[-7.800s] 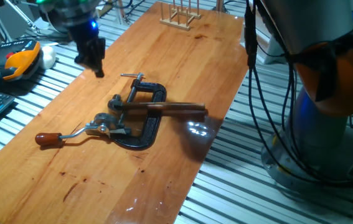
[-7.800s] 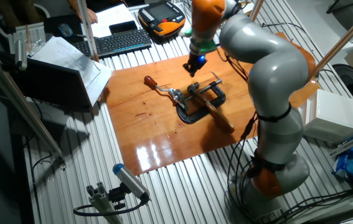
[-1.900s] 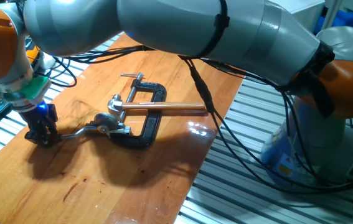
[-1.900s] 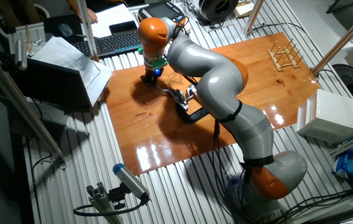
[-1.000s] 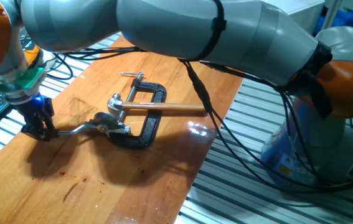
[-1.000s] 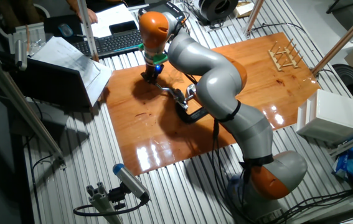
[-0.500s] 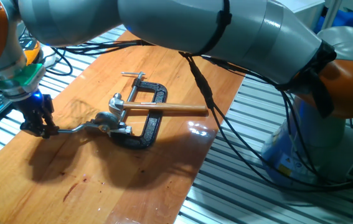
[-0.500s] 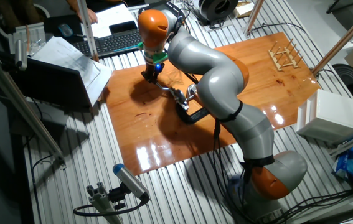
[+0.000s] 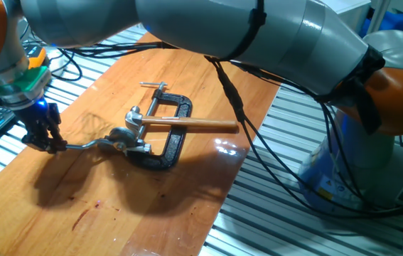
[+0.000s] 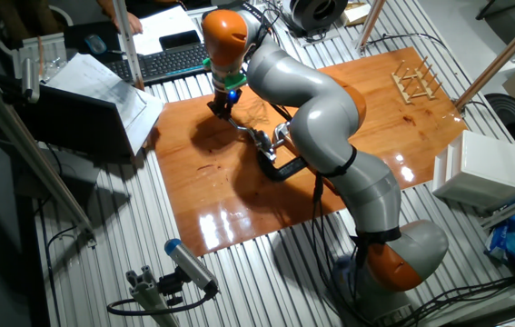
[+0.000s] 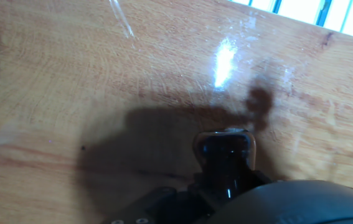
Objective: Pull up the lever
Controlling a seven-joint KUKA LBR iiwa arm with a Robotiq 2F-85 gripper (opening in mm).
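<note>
My gripper (image 9: 50,144) is at the left end of the wooden table (image 9: 137,199), shut on the knob end of the lever. The fingers hide the knob in both fixed views. In the hand view the dark glossy knob (image 11: 226,155) sits just ahead of the hand, above the wood. The lever's thin silver arm (image 9: 84,146) runs right from the fingers to the silver mechanism (image 9: 126,137). The other fixed view shows the gripper (image 10: 218,107) and the arm (image 10: 242,128) too.
A black C-clamp (image 9: 173,139) holds the mechanism, and a long brown rod (image 9: 190,124) lies across it. A wooden peg rack (image 10: 415,80) stands at the far end. A keyboard (image 10: 171,60) and an orange pendant (image 10: 239,18) lie off the table.
My gripper has come down and across to the lever's knob end and shut on it. The lever's arm now tilts up from the mechanism. The clamp and rod have not moved.
</note>
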